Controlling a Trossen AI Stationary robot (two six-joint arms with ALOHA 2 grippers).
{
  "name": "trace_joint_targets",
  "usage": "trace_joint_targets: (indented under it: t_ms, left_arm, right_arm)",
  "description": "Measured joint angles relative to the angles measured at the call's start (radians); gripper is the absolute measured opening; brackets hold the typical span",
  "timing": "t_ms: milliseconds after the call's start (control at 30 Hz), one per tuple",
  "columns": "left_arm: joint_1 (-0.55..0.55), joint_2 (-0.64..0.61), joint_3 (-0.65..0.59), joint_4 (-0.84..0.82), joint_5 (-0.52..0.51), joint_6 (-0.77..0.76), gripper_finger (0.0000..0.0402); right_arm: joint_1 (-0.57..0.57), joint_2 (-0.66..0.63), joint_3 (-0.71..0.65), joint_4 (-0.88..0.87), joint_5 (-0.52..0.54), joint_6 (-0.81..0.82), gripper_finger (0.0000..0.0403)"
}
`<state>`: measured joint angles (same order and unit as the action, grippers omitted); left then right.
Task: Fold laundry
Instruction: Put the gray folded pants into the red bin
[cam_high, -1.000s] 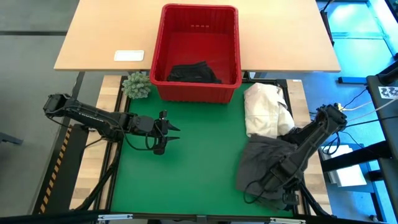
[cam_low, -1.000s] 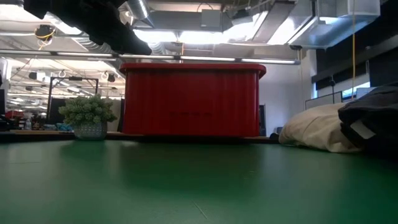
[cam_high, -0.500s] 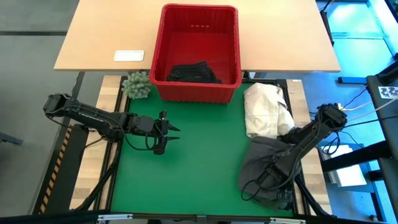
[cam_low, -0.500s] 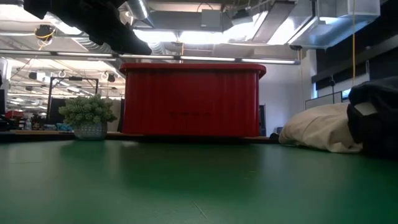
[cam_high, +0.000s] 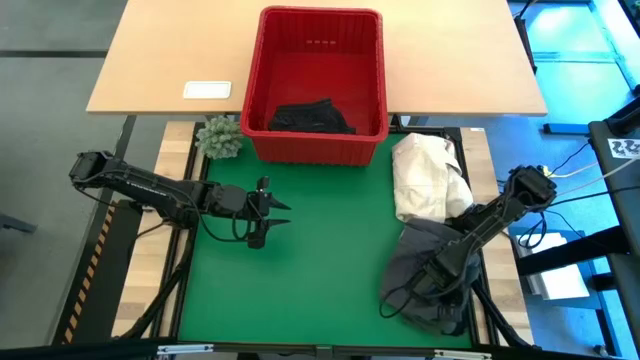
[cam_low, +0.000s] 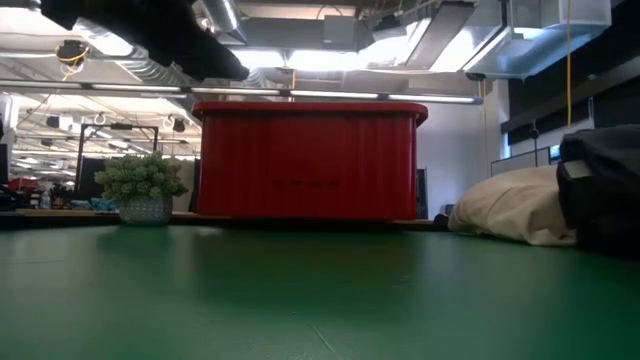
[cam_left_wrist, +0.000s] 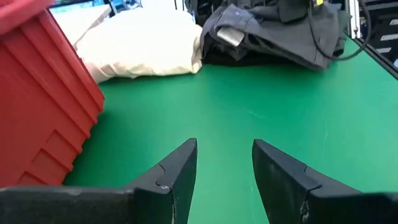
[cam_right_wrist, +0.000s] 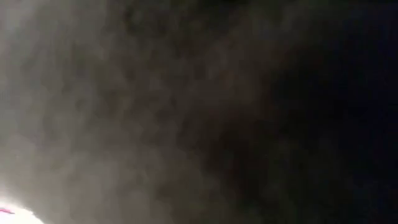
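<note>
Laundry first: from above, your crumpled dark grey cloth garment (cam_high: 425, 270) lies at the green mat's (cam_high: 320, 260) right front corner, the right gripper (cam_high: 432, 283) buried in it — fingers closed, on what you cannot tell. A black garment (cam_high: 310, 117) sits in the red plastic basket (cam_high: 258, 80). Left wrist view: your left gripper (cam_left_wrist: 224, 165) hovers half open, empty, near the mat's left edge.

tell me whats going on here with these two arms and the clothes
The right gripper is down in a dark grey garment bunched at the green mat's right side, beside a cream cloth heap. The left gripper hovers open and empty over the mat. Another dark garment lies in the red basket.
</note>
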<state>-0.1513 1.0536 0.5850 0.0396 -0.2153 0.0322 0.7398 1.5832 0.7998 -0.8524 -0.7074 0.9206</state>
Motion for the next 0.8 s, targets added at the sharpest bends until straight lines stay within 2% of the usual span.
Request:
trace_joint_targets:
  t_ms: [133, 500, 800]
  left_arm:
    - [0.0, 0.0, 0.0, 0.024, 0.0, 0.024, 0.0149]
    - [0.0, 0.0, 0.0, 0.03, 0.0, 0.046, 0.0149]
    - [0.0, 0.0, 0.0, 0.029, 0.0, 0.057, 0.0149]
  right_arm:
    - [-0.033, 0.003, 0.018, -0.001, 0.032, -0.054, 0.0]
    - [-0.163, 0.005, 0.084, 0.063, 0.214, -0.221, 0.0]
    - [-0.295, 0.007, 0.117, 0.24, 0.363, -0.359, 0.0]
